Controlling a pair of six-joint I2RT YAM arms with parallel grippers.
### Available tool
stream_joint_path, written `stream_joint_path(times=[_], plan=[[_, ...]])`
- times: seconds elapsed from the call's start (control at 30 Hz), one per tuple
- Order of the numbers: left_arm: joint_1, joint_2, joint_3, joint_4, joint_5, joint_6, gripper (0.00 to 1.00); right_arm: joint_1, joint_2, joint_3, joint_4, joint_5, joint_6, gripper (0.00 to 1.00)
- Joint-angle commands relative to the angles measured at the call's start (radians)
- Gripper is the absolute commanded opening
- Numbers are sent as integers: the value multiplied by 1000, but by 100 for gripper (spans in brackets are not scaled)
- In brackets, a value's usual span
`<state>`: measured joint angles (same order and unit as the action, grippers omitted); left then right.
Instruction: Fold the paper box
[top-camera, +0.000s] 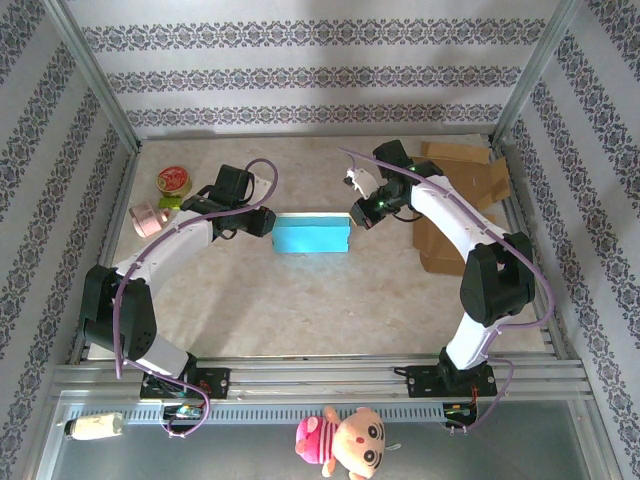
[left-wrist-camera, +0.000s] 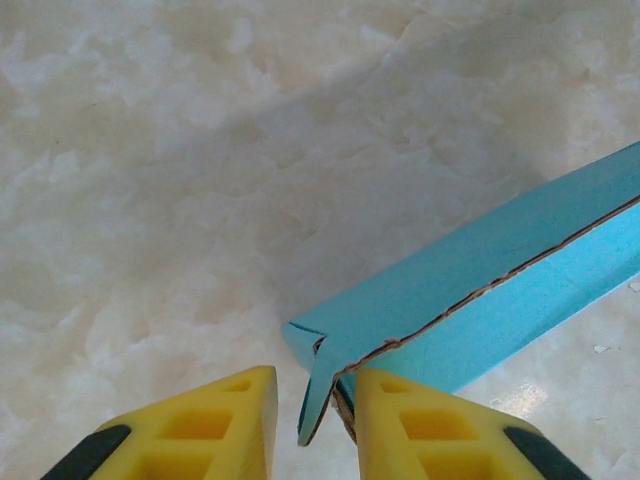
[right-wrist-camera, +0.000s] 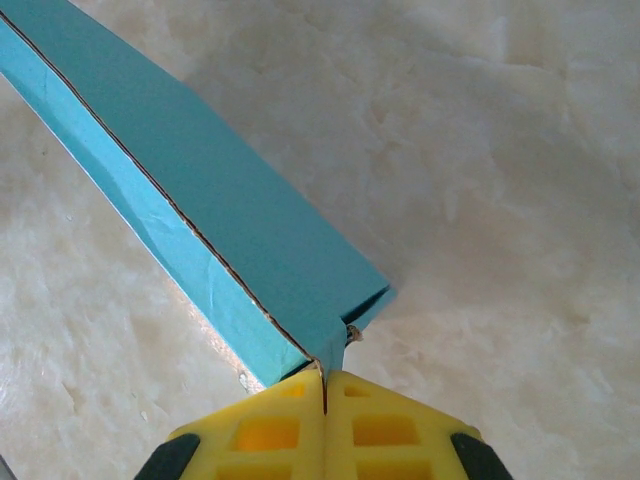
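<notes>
Two arms flank a blue paper box: the right gripper is clamped on one end flap, while the left gripper stands apart around the opposite flap.

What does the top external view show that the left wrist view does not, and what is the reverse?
Top external: the whole blue paper box between the left gripper and the right gripper, brown cardboard sheets, small round items, a plush doll. Left wrist: the box's end flap standing between the yellow fingers, with a gap on one side. Both: the blue box on the pale marbled table.
</notes>
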<state>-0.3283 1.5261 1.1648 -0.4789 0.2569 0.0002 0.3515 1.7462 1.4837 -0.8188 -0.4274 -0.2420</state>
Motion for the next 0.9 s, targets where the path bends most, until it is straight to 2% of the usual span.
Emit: stream_joint_path(times=[0.0, 0.2, 0.37, 0.5, 0.7, 0.87], plan=[[-7, 5, 38, 31, 8, 6, 23, 12, -28, 9, -19, -15, -10, 5], [-8, 4, 36, 28, 16, 1, 13, 11, -28, 6, -18, -13, -4, 5], [-7, 1, 39, 23, 32, -37, 0, 10, -28, 9, -2, -5, 59, 5], [-6, 3, 42, 24, 55, -98, 0, 16, -22, 7, 22, -21, 185, 0], [-6, 5, 47, 23, 53, -150, 0, 29, -19, 0, 43, -2, 410, 0], [-7, 1, 45, 26, 45, -151, 0, 30, -19, 7, 41, -24, 488, 1]])
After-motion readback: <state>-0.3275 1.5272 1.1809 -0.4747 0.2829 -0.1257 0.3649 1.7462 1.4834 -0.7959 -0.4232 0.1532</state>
